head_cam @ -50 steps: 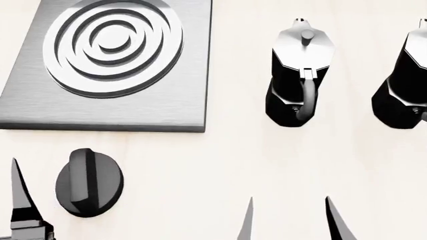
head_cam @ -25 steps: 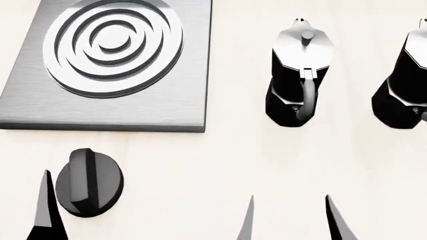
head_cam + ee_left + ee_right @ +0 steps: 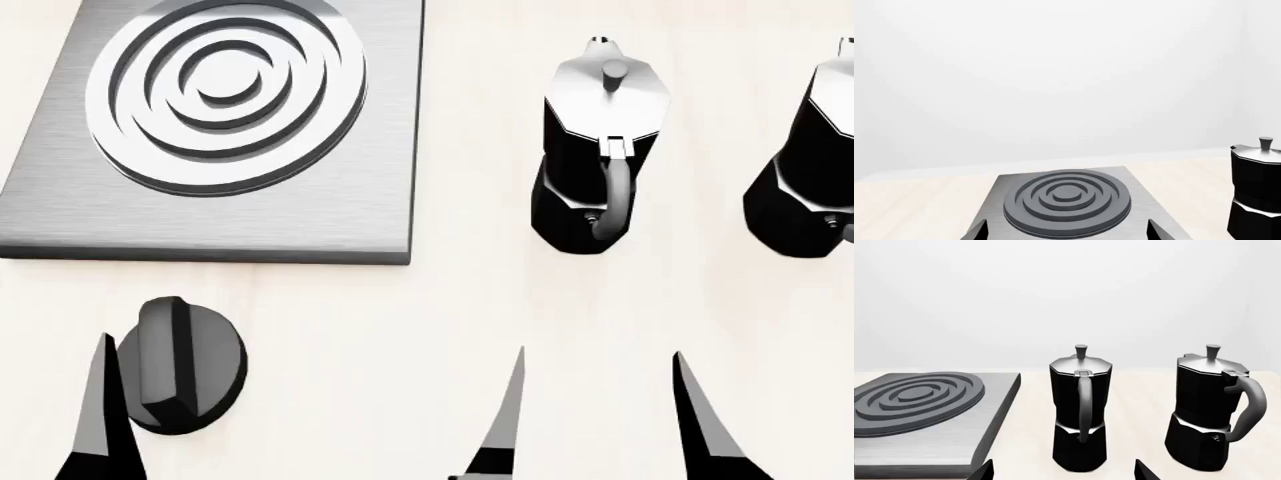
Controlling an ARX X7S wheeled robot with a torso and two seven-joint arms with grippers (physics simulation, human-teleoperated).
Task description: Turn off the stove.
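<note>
**Stove knob not gripped**

Only the head view shows the knob, on the counter near the stove slab. One left gripper finger stands just beside it; contact and spread cannot be told. The right gripper is spread, holding nothing, near two moka pots. No legible writing.

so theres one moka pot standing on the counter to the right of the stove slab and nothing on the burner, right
Not one: two moka pots stand there, one nearer the stove and a second further right, as the right wrist view shows. The burner is indeed bare.
</note>
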